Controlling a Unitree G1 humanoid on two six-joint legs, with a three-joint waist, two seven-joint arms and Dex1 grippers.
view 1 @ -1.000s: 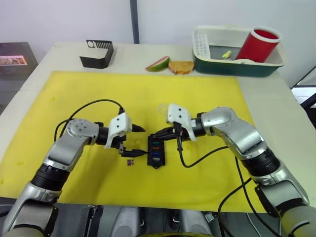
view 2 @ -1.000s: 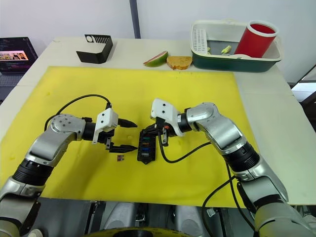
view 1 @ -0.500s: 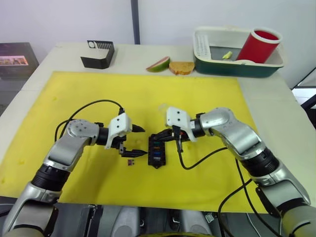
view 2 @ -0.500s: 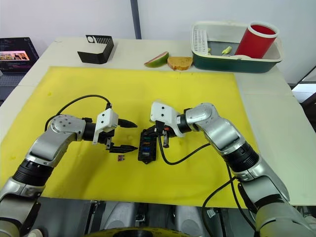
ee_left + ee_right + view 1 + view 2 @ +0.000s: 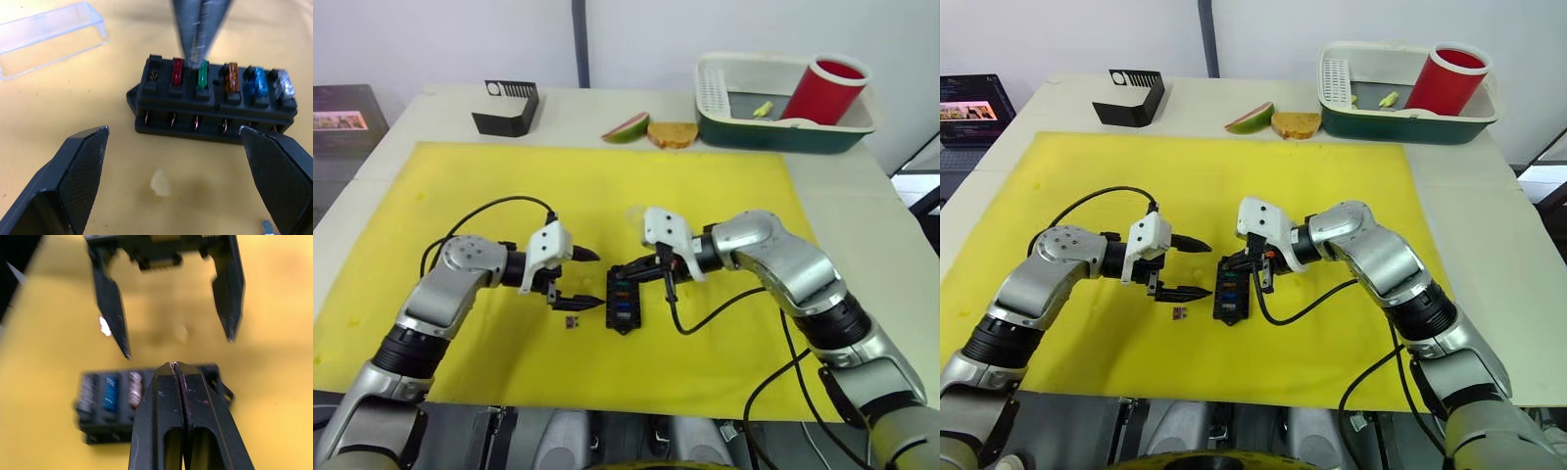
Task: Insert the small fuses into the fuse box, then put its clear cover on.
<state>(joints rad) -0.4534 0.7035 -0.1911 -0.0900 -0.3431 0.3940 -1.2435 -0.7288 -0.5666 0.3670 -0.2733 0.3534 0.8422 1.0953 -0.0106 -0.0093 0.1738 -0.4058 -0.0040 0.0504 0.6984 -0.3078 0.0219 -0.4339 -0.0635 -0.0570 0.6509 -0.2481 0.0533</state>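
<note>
Right gripper (image 5: 1259,262) closed over fuse box (image 5: 1232,289), left gripper (image 5: 1193,268) open

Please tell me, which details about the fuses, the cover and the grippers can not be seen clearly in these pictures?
- Fuse box, left wrist view: the right gripper's shut fingers stand over the red and green fuses; whether they touch a fuse cannot be told.
- Clear cover, same view: cut off by the picture's edge.
- Loose fuse on the yellow mat, left eye view: too small to tell its colour.
- Right wrist view: box blurred behind the right gripper.
</note>
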